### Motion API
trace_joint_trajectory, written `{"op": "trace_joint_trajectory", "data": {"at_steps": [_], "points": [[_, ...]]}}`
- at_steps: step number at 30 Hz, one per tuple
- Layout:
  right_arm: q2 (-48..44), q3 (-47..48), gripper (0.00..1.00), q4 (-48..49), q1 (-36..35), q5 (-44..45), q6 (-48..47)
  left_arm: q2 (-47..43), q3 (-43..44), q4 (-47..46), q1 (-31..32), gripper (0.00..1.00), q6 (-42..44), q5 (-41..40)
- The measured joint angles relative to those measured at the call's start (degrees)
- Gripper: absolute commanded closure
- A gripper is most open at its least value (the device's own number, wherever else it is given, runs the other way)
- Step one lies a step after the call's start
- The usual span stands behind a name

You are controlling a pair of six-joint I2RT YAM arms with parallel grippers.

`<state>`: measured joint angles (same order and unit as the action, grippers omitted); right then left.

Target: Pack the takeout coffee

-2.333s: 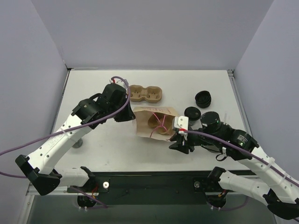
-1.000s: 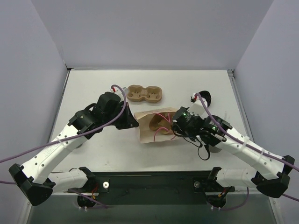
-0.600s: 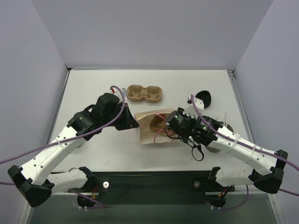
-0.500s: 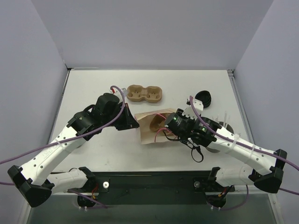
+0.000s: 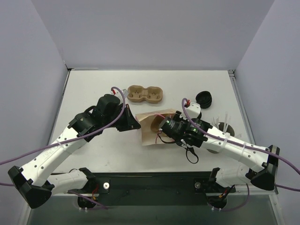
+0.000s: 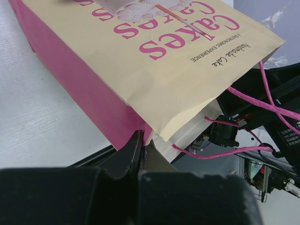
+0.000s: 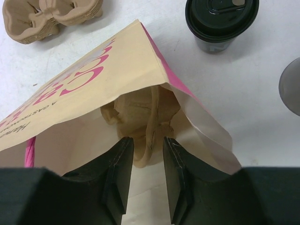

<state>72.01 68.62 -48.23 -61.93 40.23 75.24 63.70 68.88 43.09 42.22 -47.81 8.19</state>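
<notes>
White table (image 5: 93, 89) — L claw (image 6: 142, 141) pinching bag (image 6: 154, 70).

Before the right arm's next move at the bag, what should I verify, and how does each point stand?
1. Left gripper shut on the edge of the tan paper bag with pink sides: ok.
2. Bag mouth open toward the right gripper: ok.
3. Brown pulp tray inside the bag: ok.
4. Right gripper's hold on that tray: cannot tell.
5. Lidded black disposable cup packed: not ok, it stands outside on the white table.
</notes>
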Motion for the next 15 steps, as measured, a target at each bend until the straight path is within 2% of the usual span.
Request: {"op": "trace_joint_trajectory", "data": {"at_steps": [8,15], "points": [[3.21,0.00,0.78,0.04,0.02,0.57,-0.04,-0.22,-0.24,-0.11,0.00,1.00,-0.04,0.07],[3.48,-0.87,0.78,0.17,0.02,1.01,0.04,-0.68,-0.74,-0.17,0.00,1.00,-0.20,0.26]]}}
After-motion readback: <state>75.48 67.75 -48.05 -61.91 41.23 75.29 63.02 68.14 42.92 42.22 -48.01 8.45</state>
